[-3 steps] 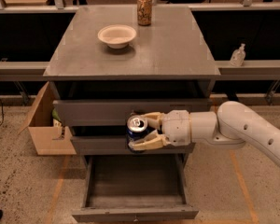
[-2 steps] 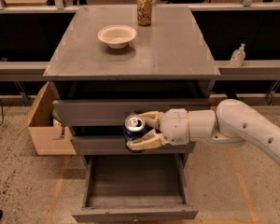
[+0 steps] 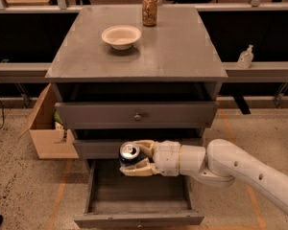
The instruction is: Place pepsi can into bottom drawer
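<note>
The hand (image 3: pixel 131 158), above the open bottom drawer (image 3: pixel 137 194), pinches the dark blue, silver-topped pepsi can (image 3: pixel 129 153).

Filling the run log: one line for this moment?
gripper: shut on pepsi can | position: over open bottom drawer | can: not yet released

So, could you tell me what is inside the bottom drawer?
The bottom drawer shows bare floor; the gripper, jaws shut on the pepsi can, hangs over its rear, hiding that part.
</note>
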Tool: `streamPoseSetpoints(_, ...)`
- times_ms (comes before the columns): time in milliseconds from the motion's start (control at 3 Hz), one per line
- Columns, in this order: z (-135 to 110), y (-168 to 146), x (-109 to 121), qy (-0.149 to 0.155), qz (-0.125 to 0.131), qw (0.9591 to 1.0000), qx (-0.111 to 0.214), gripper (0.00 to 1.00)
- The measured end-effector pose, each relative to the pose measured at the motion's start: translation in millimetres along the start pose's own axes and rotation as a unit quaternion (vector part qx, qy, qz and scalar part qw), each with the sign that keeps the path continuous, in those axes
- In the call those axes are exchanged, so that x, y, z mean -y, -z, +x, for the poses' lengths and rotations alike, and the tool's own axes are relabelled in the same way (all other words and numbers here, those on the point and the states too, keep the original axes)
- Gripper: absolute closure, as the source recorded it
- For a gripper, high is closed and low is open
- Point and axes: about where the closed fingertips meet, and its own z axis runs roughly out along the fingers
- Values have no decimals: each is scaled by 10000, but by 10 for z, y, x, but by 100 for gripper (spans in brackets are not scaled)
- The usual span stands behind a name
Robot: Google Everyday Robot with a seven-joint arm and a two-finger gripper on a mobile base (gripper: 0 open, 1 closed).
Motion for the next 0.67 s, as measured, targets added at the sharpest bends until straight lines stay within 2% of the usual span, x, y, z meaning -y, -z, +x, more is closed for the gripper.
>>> streamPoseSetpoints(333,423,-282,-71,138,99,9998,-81,100)
streamPoseSetpoints(667,928,-516,-121,281,181,9990,-312,100)
